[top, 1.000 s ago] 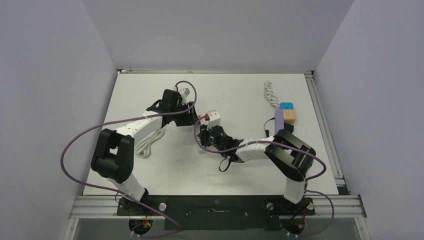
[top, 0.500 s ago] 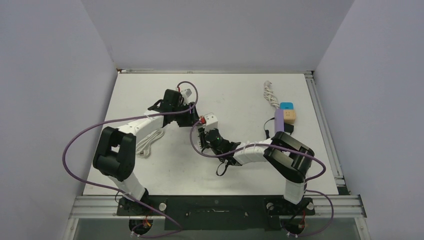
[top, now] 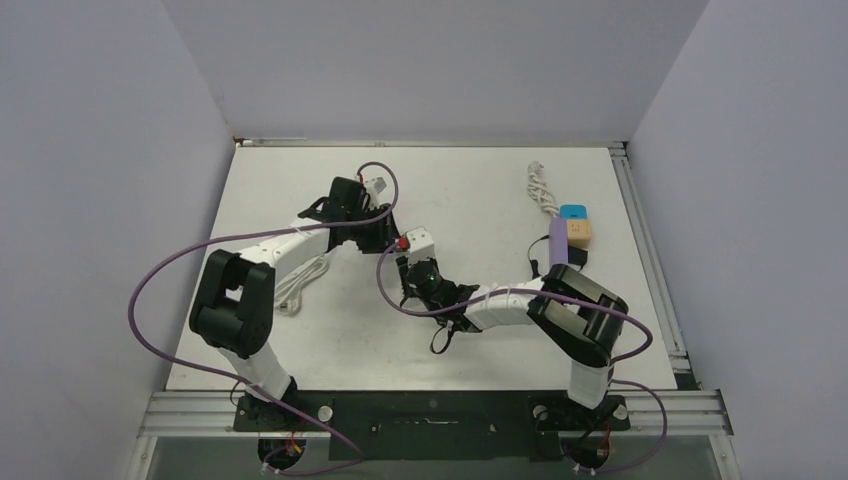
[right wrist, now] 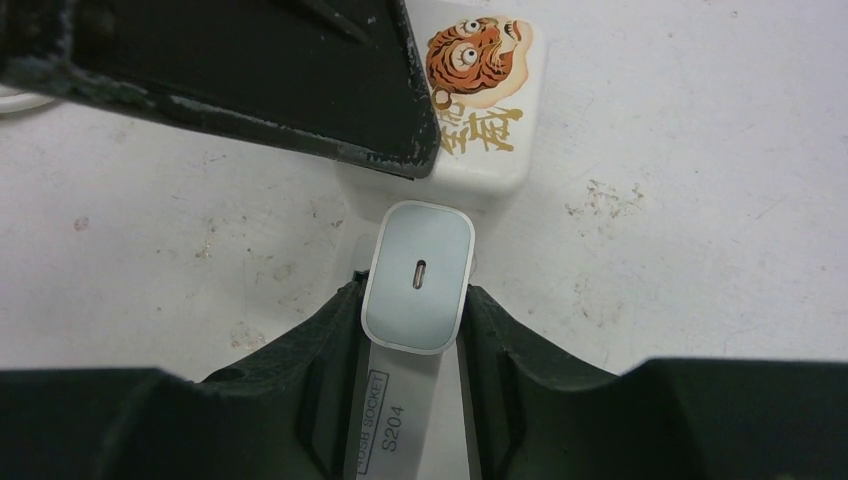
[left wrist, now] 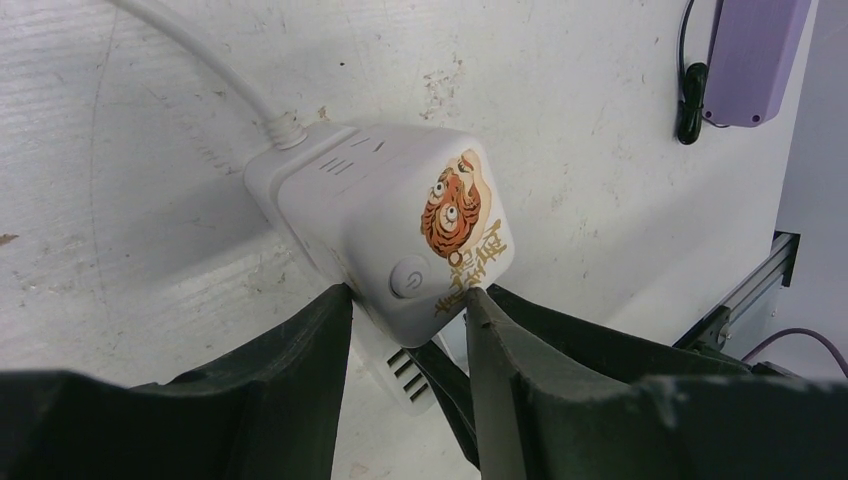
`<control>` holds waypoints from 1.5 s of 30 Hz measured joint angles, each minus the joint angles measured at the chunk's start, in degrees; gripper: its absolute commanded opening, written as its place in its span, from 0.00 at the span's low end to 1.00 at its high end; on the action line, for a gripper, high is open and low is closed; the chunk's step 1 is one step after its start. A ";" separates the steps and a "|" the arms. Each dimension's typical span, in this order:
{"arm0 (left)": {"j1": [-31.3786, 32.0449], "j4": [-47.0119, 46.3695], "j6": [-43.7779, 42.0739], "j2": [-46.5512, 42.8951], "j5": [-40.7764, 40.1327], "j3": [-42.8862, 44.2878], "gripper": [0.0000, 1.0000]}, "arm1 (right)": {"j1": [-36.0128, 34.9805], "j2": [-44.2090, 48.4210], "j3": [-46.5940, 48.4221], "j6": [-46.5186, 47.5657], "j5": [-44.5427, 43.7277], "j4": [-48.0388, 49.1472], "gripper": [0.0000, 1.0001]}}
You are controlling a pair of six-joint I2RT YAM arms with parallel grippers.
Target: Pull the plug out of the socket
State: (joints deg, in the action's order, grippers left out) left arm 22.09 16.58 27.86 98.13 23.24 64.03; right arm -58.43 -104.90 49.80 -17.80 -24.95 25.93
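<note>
The socket [top: 421, 240] is a white cube with a tiger sticker and a white cord, lying mid-table. My left gripper [top: 388, 236] is shut on it; in the left wrist view the fingers [left wrist: 330, 330] press the socket [left wrist: 390, 220] on both sides. The plug [right wrist: 417, 275] is a white USB charger block set against the socket's [right wrist: 487, 110] side. My right gripper [right wrist: 415, 300] is shut on the plug and shows in the top view [top: 412, 270] just in front of the socket. I cannot tell whether the prongs are still inside.
A white coiled cable [top: 300, 282] lies left of the arms. A purple device [top: 558, 240], a blue cube [top: 574, 212], a tan cube [top: 580, 232] and a braided white cord [top: 541, 190] sit at the right. A black cable [top: 445, 335] hangs under the right arm.
The right gripper and forearm have shifted a little to the left. The left gripper, now shut on the socket, has shifted slightly to the right.
</note>
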 measured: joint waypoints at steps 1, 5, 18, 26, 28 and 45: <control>-0.02 -0.04 0.02 0.15 0.02 0.11 0.34 | 0.46 0.00 0.00 -0.48 0.44 0.02 0.12; -0.13 -0.83 0.13 1.18 -0.22 1.09 0.31 | 3.37 0.15 -0.26 -2.82 4.74 0.76 0.10; -0.07 -1.53 0.28 2.40 -0.02 2.25 0.30 | 4.17 0.57 -1.11 -2.80 5.79 1.86 0.08; 0.24 -0.59 0.35 2.75 1.27 2.56 0.30 | 1.53 0.37 -0.31 -0.66 -0.59 -0.37 0.07; 0.26 -0.55 0.35 2.82 1.29 2.62 0.30 | 1.49 0.37 -0.31 -0.70 -0.76 -0.46 0.06; 0.28 -1.53 0.44 3.96 0.98 3.85 0.29 | 6.21 1.46 -1.86 -4.13 7.76 1.33 0.06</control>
State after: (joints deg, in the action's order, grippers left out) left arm 22.37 15.05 28.29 102.08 24.23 67.88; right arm -52.23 -103.44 47.94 -21.93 -17.19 27.27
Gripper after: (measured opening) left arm 0.316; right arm 0.339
